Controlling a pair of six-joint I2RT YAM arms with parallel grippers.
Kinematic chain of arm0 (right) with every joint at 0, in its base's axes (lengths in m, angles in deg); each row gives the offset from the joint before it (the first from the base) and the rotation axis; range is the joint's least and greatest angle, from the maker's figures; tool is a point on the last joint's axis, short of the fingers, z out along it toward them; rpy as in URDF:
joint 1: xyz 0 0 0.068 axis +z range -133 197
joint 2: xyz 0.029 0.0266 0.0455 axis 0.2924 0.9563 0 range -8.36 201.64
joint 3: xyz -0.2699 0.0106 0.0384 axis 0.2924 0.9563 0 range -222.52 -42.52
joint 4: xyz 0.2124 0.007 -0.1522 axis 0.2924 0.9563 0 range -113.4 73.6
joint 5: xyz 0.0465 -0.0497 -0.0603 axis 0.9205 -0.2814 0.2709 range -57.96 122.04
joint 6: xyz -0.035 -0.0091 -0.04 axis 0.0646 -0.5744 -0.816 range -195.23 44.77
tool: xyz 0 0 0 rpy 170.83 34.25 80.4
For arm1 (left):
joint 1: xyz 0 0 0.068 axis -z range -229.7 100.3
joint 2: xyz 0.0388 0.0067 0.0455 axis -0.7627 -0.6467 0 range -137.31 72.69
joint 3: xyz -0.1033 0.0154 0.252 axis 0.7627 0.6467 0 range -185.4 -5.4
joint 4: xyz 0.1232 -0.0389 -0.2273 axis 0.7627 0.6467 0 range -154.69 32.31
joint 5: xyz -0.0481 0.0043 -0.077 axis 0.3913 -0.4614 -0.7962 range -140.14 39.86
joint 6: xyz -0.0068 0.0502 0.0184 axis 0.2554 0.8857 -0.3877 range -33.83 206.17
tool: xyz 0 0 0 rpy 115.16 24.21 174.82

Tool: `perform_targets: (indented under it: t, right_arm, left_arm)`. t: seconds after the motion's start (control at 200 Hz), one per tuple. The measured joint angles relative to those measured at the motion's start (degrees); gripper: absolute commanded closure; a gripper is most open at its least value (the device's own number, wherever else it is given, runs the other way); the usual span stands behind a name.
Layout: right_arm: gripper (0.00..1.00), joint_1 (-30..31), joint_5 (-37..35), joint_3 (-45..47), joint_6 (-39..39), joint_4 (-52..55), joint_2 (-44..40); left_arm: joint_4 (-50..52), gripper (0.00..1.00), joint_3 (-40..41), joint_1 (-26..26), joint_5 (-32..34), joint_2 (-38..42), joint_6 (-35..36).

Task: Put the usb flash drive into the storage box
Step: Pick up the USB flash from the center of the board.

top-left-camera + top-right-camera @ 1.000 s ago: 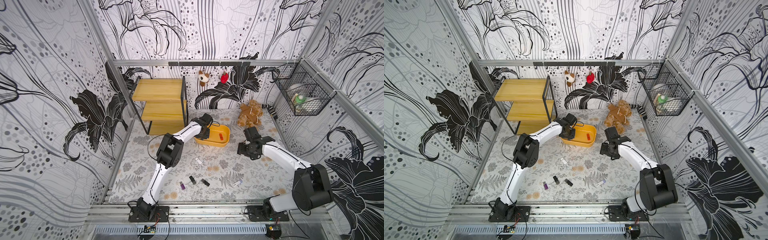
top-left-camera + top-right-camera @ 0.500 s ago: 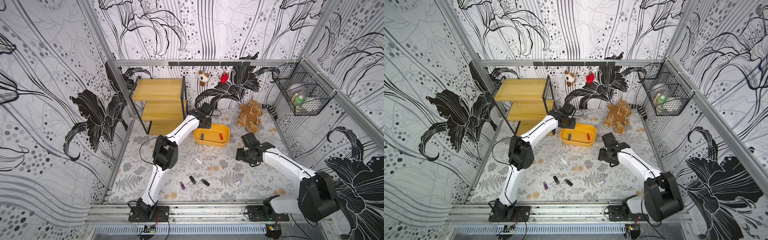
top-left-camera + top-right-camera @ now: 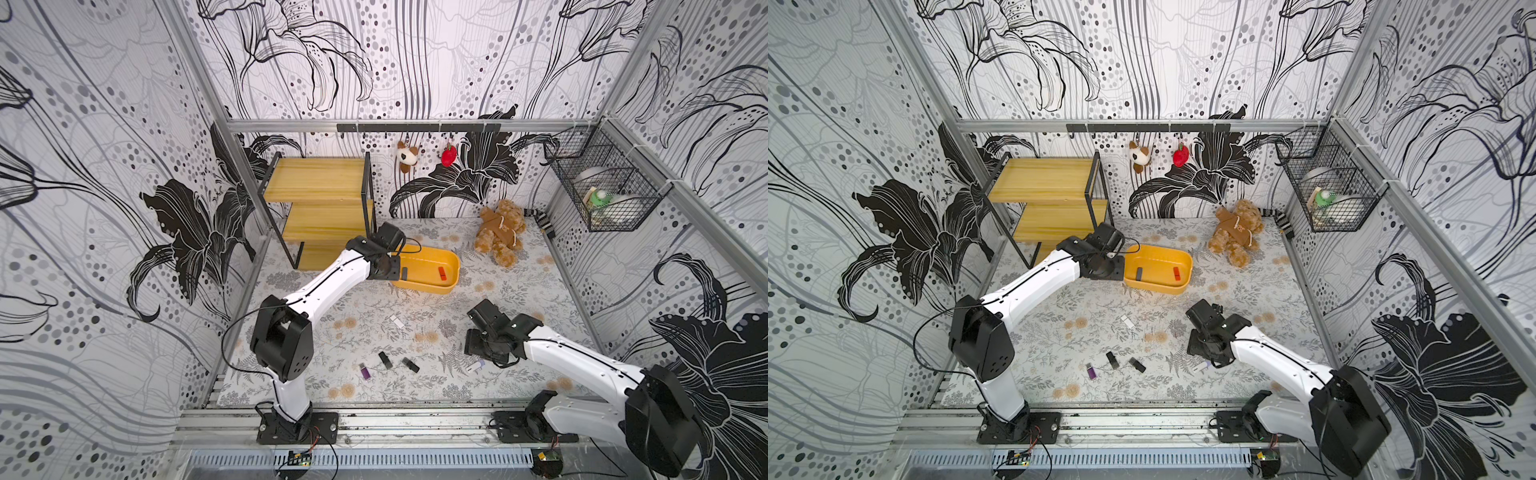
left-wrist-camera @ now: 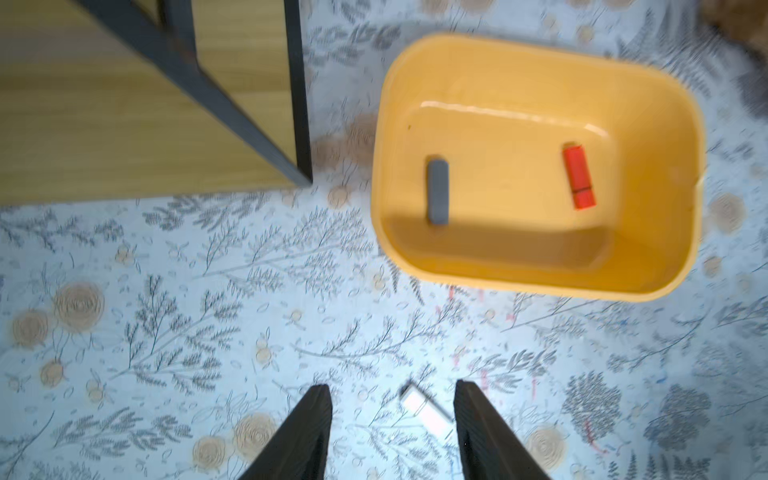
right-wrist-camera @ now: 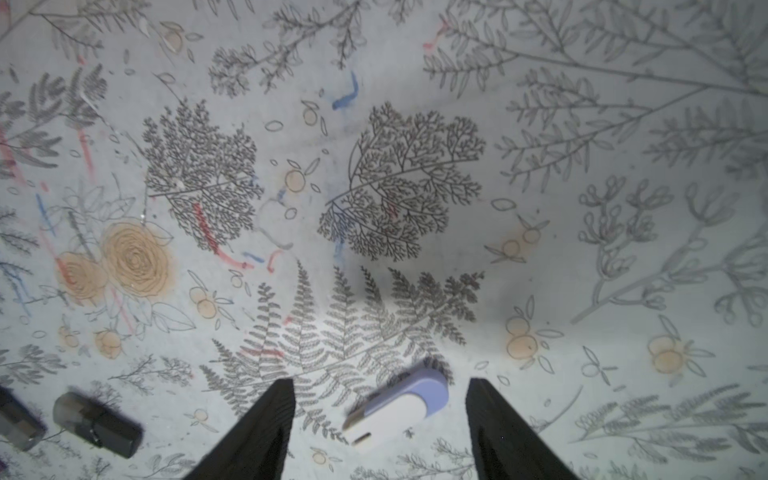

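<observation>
Storage box (image 3: pixel 428 289) (image 3: pixel 1158 287) (image 4: pixel 507 137), a shallow yellow-orange tub, sits on the surface at about 12 o'clock in both top views. It holds two USB flash drives lying flat and well apart. A grey drive (image 3: pixel 404 273) (image 4: pixel 437 192) lies toward the tub's 9 o'clock end and a red drive (image 3: pixel 442 273) (image 4: pixel 578 177) toward its 3 o'clock end. Whether they carry print I cannot tell.

A wooden shelf rack (image 3: pixel 320 178) stands at 10 o'clock, just beside the tub. A black wire basket (image 3: pixel 569 199) hangs on the wall at 2 o'clock, holding a green-topped item and pale round things too small to name. A teddy bear (image 3: pixel 500 232) lies at 1 o'clock, near the tub.

The left claw (image 4: pixel 392 385) hangs high by the tub's 9 o'clock end, its jaws partly spread and holding nothing. The right claw (image 5: pixel 380 380) is low at 4 o'clock with its jaws wide. A white-and-lilac drive (image 5: pixel 399 405) (image 3: pixel 476 365) shows between its fingers (image 5: pixel 266 424) and touches neither.

Other drives lie loose on the surface. A white drive (image 3: pixel 397 322) is near the middle, and two black drives (image 3: pixel 385 360) (image 3: pixel 410 365) are side by side at 6 o'clock. A purple drive (image 3: pixel 365 371) lies just beside them at their 8 o'clock.
</observation>
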Motion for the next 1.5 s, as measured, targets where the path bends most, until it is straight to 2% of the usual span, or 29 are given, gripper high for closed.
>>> perform_targets:
  t: [0.185,0.721,1.502]
  right_arm:
    - [0.29,2.1,0.6,3.0,2.2,0.6,-0.5]
    - [0.32,6.0,0.3,2.7,2.7,1.0,5.4]
    - [0.65,7.0,-0.2,1.8,3.1,1.0,7.2]
  left_arm:
    - [-1.3,0.47,6.9,1.2,0.2,3.3,-1.7]
    - [-4.6,0.47,14.7,2.5,0.9,6.4,-4.6]
    - [-7.8,0.45,23.6,6.3,0.6,7.9,-9.9]
